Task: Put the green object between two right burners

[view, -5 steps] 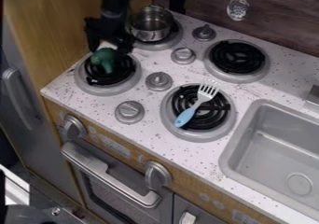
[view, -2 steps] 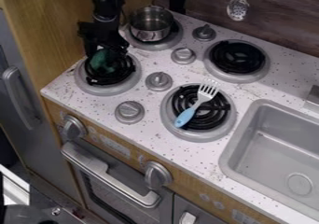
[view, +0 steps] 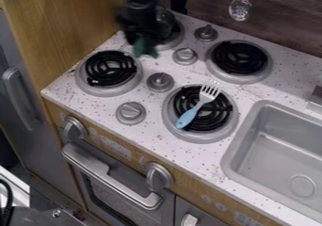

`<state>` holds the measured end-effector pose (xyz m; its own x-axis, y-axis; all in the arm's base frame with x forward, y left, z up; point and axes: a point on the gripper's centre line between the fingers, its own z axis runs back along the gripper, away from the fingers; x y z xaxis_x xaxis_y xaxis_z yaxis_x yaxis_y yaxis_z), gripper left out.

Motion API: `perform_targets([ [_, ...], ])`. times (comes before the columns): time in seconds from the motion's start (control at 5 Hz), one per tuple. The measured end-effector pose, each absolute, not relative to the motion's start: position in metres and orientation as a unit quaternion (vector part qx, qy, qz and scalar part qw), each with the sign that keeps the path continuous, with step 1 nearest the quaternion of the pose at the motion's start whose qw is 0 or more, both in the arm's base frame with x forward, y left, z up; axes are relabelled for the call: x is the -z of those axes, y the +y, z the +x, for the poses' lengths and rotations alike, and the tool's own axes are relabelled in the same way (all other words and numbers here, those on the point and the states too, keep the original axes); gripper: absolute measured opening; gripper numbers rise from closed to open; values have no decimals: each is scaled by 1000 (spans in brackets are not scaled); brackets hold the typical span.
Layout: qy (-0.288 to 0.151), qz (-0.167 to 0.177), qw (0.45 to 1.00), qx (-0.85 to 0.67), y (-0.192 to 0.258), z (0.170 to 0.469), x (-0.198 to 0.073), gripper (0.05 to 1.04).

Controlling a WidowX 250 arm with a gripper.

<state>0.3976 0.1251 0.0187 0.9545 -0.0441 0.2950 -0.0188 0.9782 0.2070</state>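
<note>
Hand (view: pixel 144 38) gripping green obj. (view: pixel 142 47), pot (view: pixel 165 20) close by. Shallow grip = poss. slip; low carry could clip knob (view: pixel 185 56). Off-centre drop betw. rear R burner (view: pixel 239 58) & front R burner (view: pixel 204 138) might tip it onto coils or nudge fork (view: pixel 206 98).

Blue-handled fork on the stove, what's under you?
The fork lies across a burner. Its black coils show on both sides. I can't see what's right beneath the handle, because it covers that bit.

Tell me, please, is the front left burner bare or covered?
Bare: the burner shows its whole coil; the green object hangs beyond it.
</note>
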Motion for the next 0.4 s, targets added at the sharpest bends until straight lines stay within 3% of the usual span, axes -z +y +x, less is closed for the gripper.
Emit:
perform_targets([
  [0.2,-139,93,985,34,98,400,-18,576],
  [0.4,-117,88,988,43,82,401,9,574],
])
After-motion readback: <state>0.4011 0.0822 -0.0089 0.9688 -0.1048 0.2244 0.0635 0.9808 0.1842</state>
